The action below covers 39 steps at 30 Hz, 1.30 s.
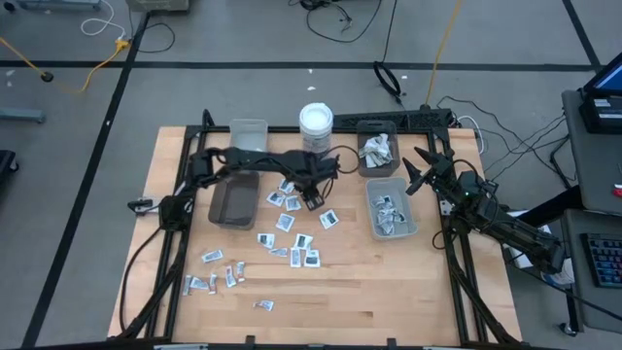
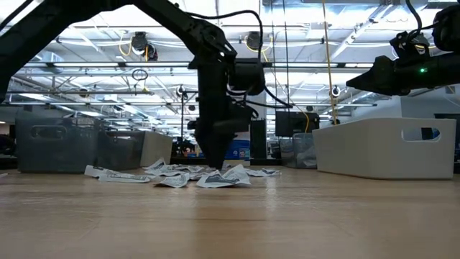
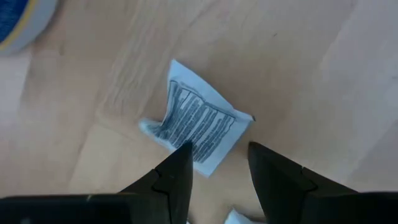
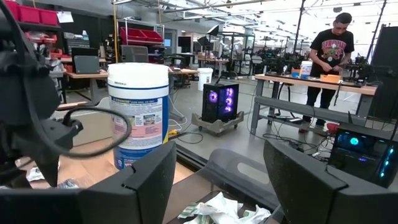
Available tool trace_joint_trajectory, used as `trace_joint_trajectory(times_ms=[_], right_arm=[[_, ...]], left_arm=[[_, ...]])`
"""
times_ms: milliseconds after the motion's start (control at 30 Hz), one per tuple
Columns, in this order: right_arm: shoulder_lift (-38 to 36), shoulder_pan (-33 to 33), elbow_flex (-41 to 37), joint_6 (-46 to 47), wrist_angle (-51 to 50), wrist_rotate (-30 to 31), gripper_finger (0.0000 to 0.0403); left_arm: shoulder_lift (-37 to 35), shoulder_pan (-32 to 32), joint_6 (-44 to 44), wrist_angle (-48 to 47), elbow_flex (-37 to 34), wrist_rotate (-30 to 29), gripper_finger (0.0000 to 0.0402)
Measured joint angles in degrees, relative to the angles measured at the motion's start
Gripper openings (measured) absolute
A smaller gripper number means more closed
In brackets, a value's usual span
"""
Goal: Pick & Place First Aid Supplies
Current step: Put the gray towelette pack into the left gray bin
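Here, from the high view, we see the left gripper (image 1: pixel 311 201) reaching out over the middle of the counter (image 1: pixel 389 292), low above the upper end of the scatter of first aid supplies (image 1: pixel 282 243), while the right gripper (image 1: pixel 420 175) waits at the right edge just beside the two right-hand bins (image 1: pixel 391 206), both of which already hold some packets. A grey bin (image 1: pixel 233 202) and a clear bin (image 1: pixel 249 134) sit on the left, and the white tub (image 1: pixel 316 121) stands behind the working arm, near its wrist. In the low view the left gripper (image 2: pixel 213 155) comes down with its tip at the packet pile (image 2: pixel 180 175), so we judge the step in hand to be a pick from the pile. The left wrist view shows the jaws parted and empty, one finger (image 3: pixel 177 177) just overlapping the near corner of a white square packet (image 3: pixel 198 123) with dark print that lies slightly curled on the wood. We judge that the next move calls for a small shift to bring the packet between the jaws before they close, and the thin flat packet may slide or slip out. The right wrist view shows the right jaws wide apart and empty, facing the white tub (image 4: pixel 138 112), with a person (image 4: pixel 328 59) at a bench far beyond.
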Motion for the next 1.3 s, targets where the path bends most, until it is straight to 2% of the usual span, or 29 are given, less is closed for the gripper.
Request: trace_joint_trajectory(times_ms=[133, 200, 333, 367, 633, 833, 1033, 1300], right_arm=[[0.0, -0.01, -0.02, 0.0, -0.02, 0.0, 0.0238], [0.0, -0.01, -0.02, 0.02, -0.02, -0.02, 0.0238], [0.0, -0.02, -0.01, 0.02, 0.0, 0.0, 0.0238], [0.0, -0.02, -0.01, 0.0, 0.0, -0.01, 0.0238], [0.0, 0.0, -0.02, 0.02, 0.0, -0.01, 0.0238], [0.0, -0.02, 0.0, 0.0, -0.01, 0.0, 0.0238], [0.02, 0.0, -0.01, 0.02, -0.03, 0.01, 0.0238], [0.0, -0.02, -0.01, 0.01, -0.02, 0.0, 0.0238]], left_arm=[[0.21, -0.04, 1.48, 0.18, 0.0, 0.08, 0.014], [0.21, -0.12, 1.79, 0.14, 0.0, 0.25, 0.0109], [0.15, -0.03, 3.74, -0.7, -0.26, 2.16, 0.0021], [0.02, 0.0, 4.02, -0.48, -0.67, 2.95, 0.0012], [-0.68, 0.42, 3.66, 0.81, -3.29, 4.4, 0.0002], [-7.02, 0.45, 7.06, -0.95, -3.96, 7.83, 0.0001], [-13.89, 0.09, 17.9, -4.63, -3.87, 15.47, 0.0001], [-22.17, 0.69, 34.54, -11.56, -3.74, 36.1, 0.0]])
